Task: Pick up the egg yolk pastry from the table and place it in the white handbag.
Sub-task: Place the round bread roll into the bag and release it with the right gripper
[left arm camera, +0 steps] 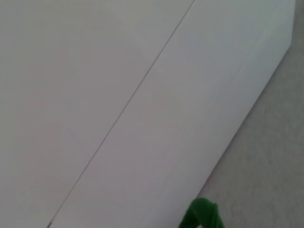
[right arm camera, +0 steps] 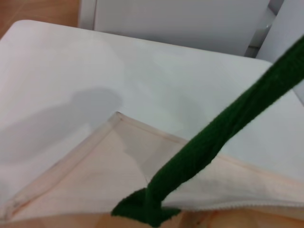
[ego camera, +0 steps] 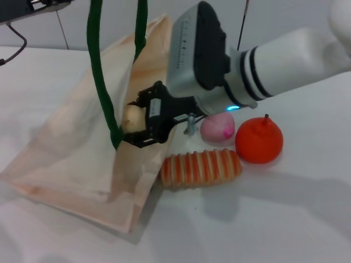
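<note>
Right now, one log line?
right end effector: shut on pastry | at bag mouth | handle lifted | left: out of view

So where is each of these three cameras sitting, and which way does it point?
Head: looks down at the table; the right claw holds the egg yolk pastry at the white handbag.
Left wrist: faces pale panels; no arm shows.
Right wrist: looks onto the handbag's mouth; no claw shows.
Shared: the green handle appears in all three.

table (ego camera: 307, 219): white, matte | wall (ego camera: 71, 24): pale panels, 1 thin seam | floor (right arm camera: 42, 9): possibly brown wood
</note>
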### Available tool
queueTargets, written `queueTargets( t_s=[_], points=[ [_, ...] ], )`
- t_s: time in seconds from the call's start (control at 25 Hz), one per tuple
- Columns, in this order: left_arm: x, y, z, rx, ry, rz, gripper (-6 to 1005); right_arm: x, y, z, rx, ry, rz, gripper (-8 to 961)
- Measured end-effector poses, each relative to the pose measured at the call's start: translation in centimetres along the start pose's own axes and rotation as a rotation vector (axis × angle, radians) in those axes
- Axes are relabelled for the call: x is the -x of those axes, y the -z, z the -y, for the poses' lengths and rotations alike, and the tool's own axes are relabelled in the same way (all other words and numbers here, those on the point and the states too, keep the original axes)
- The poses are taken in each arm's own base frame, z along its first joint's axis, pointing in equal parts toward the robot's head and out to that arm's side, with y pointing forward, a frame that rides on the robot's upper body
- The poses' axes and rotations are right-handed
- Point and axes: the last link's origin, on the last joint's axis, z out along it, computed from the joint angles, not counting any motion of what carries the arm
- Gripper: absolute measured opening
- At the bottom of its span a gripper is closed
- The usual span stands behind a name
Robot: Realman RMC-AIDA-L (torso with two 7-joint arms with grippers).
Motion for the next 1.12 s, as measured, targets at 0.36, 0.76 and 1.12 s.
queueTargets(
  t_s=[0.36, 0.76, 1.12],
  points=[
    [-0.1, 0.0, 0.0, 0.002, -0.002, -0.003, 290, 1.6, -1.1, -0.7, -0.012, 0.061, 0.054, 646],
    [-0.1, 0.5, 0.0, -0.006, -0.004, -0.026, 298, 1.4, -1.1, 0.5, -0.104, 0.045, 0.066, 664],
    [0.2, 2.3, 0.4, -0.044, 0.000, -0.090, 305, -0.2, 0.1, 1.5, -0.149, -0.077, 0.067, 753]
  ],
)
